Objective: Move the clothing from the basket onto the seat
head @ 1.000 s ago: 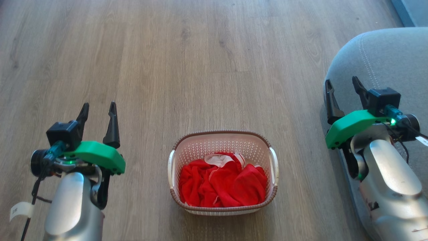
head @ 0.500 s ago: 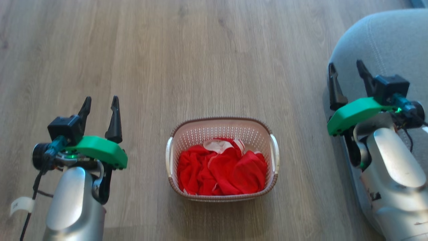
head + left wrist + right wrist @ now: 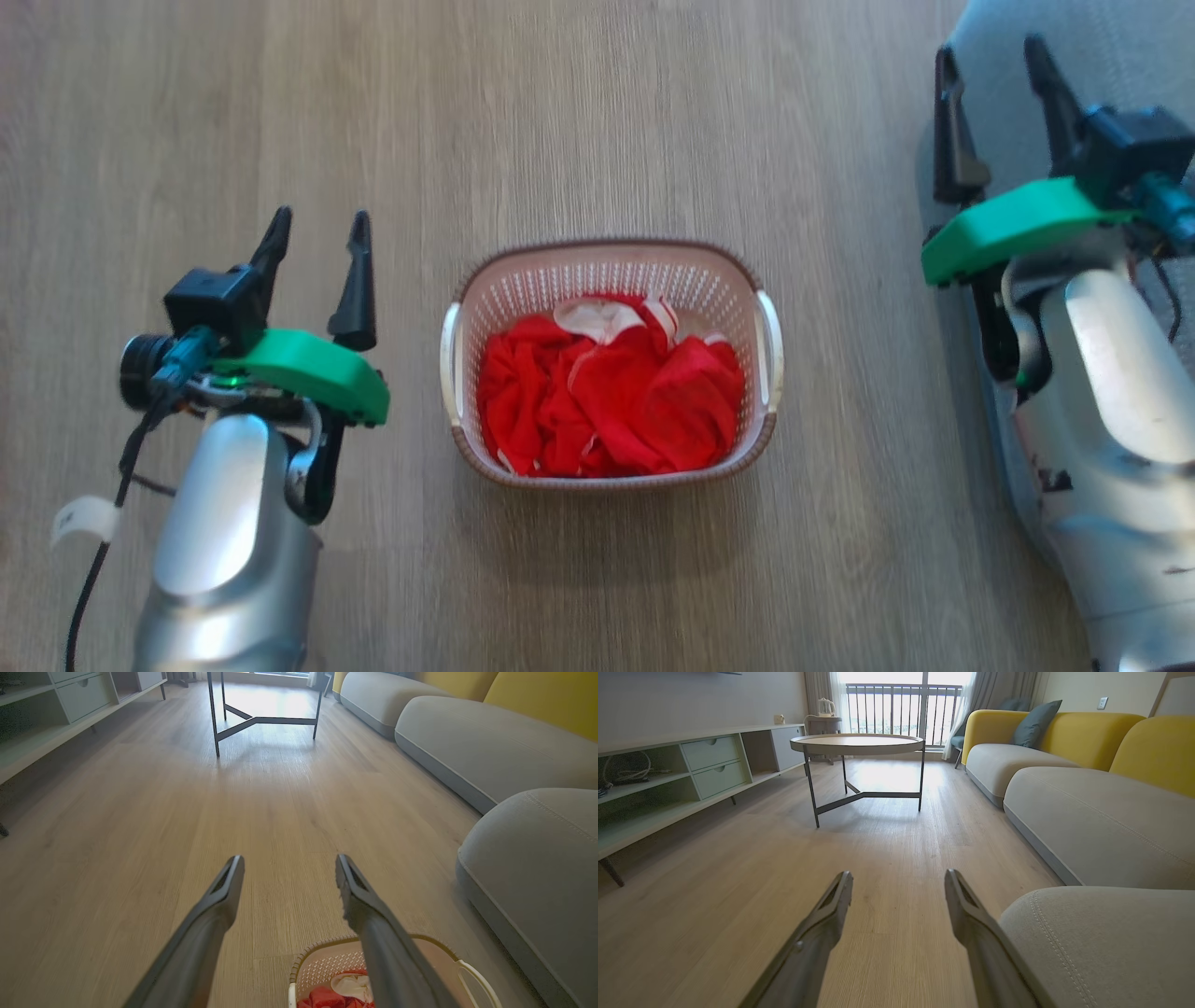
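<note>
The cream perforated basket [image 3: 607, 280] is placed on the wooden floor [image 3: 597, 112], and the red clothing [image 3: 607, 401] is piled inside it, with white collar trim shown toward 12 o'clock. The left gripper [image 3: 319, 217] is held over the floor at 9 o'clock from the basket, with its jaws spread wide and nothing gripped. The right gripper [image 3: 991, 47] is held at 2 o'clock, over the rounded edge of the grey seat [image 3: 537, 868], with its jaws also wide and empty.
</note>
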